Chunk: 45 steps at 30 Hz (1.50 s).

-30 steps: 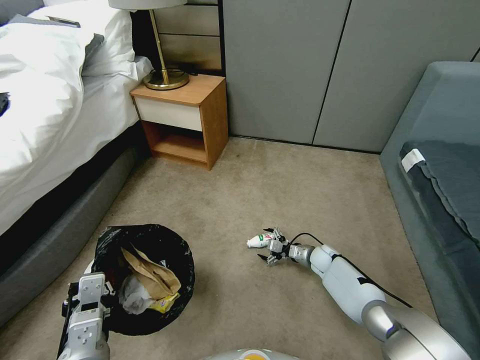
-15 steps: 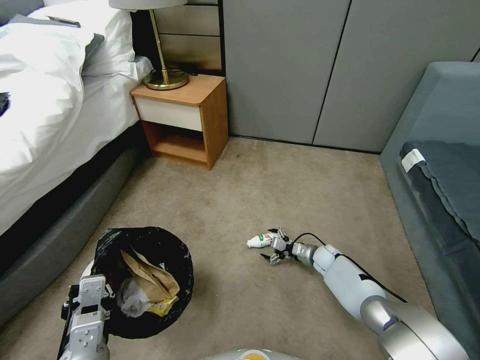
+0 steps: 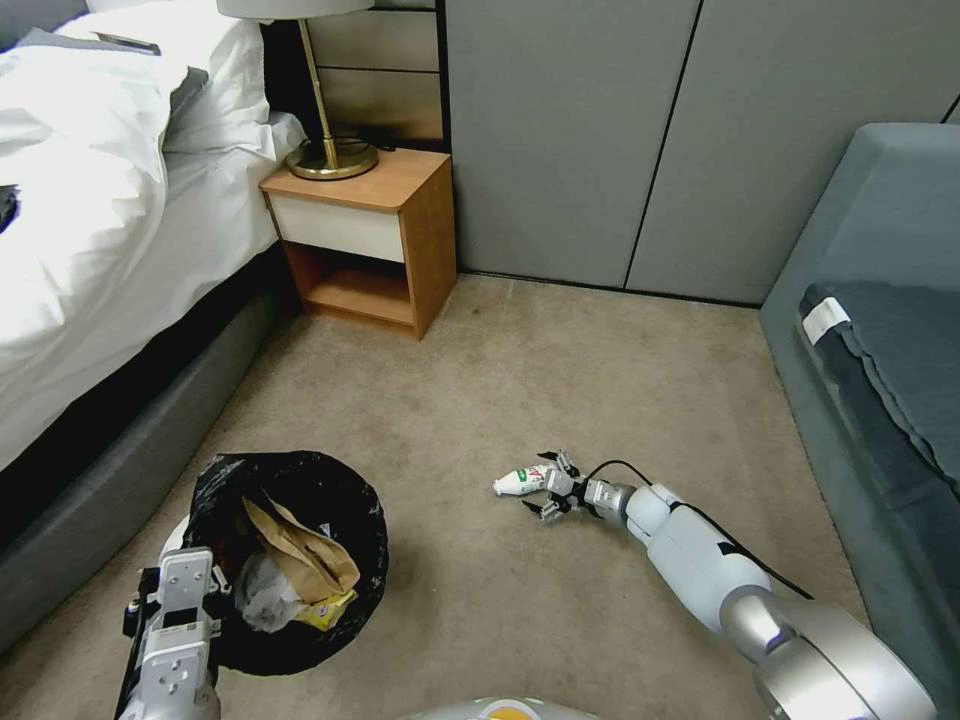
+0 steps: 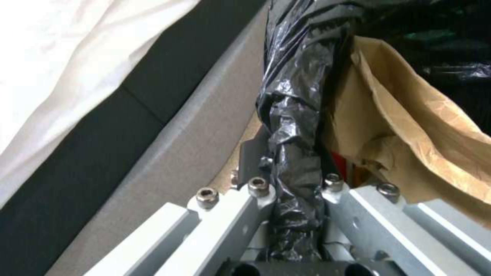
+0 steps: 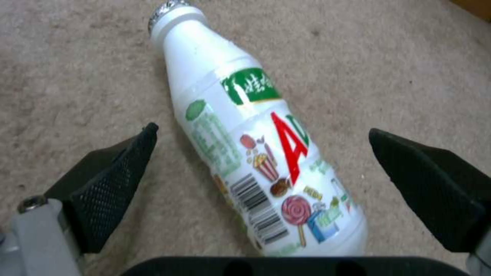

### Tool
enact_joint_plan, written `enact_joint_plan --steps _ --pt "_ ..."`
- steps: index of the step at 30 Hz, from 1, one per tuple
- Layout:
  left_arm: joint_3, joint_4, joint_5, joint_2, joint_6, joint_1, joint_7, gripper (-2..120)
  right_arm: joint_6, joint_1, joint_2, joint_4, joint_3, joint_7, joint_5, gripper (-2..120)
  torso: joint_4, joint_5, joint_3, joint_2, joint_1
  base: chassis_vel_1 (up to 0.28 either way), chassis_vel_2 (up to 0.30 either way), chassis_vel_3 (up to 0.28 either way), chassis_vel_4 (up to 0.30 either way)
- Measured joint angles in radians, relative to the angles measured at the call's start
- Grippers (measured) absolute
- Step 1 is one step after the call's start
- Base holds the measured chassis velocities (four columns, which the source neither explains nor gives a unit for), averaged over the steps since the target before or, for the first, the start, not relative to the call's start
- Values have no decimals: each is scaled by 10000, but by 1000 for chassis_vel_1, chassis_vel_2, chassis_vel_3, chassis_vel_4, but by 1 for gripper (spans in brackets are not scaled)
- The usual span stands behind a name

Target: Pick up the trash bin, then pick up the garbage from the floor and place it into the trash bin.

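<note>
- Carpet (image 3: 560, 380) lies open around the bottle (image 3: 519, 481), well apart from the bed (image 3: 90, 240), nightstand (image 3: 365, 235) and couch (image 3: 880, 330).
- Bottle lies on its side, cap pointing toward the bed.
- Right gripper (image 3: 548, 487) straddles its base, fingers (image 5: 110, 188) spread apart, not touching.
- Left gripper (image 4: 297, 199) is clamped on the bin (image 3: 285, 555) rim beside the bed.
</note>
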Motion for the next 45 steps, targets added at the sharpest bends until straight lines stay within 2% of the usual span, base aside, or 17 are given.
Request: enact_joint_plan --steps 5,15,17,18,20,21,23,24,26,38,45 --pt "3 71 0 0 -6 -42 0 1 -15 69 82 -131 -10 0 -208 100 0 0 0 0 0 0 0 0 0" --pt "-17 196 -24 0 -3 -157 13 1 -134 270 235 -469 -39 -59 -423 89 0 0 0 0 0 0 0 0 0" --pt "-30 230 -51 0 0 -190 19 1 -168 325 277 -576 -41 -131 -479 76 0 -1 0 0 0 0 0 0 0" --pt "-30 230 -51 0 0 -190 19 1 -168 325 277 -576 -41 -131 -479 76 0 -1 0 0 0 0 0 0 0" --pt "-45 249 -69 0 7 -206 26 1 -194 370 297 -662 -43 -195 -494 65 0 -1 0 -1 0 0 0 0 0" --pt "-45 249 -69 0 7 -206 26 1 -194 370 297 -662 -43 -195 -494 65 0 -1 0 -1 0 0 0 0 0" --pt "-58 269 -74 0 9 -217 31 1 -218 383 308 -729 -44 -263 -495 53 0 0 0 0 0 0 0 0 0" --pt "-58 269 -74 0 9 -217 31 1 -218 383 308 -729 -44 -263 -495 53 0 0 0 0 0 0 0 0 0" --pt "-69 294 -79 0 10 -226 37 1 -227 391 309 -775 -41 -316 -495 44 0 0 0 0 -1 0 0 0 0" --pt "-32 372 -81 0 9 -287 46 1 -204 220 244 -665 8 -401 -470 20 -1 -2 -1 1 -1 0 0 0 0" --pt "-31 391 -71 0 12 -307 54 1 -89 -86 144 -95 -48 85 -151 16 -1 5 2 0 0 0 0 0 0"
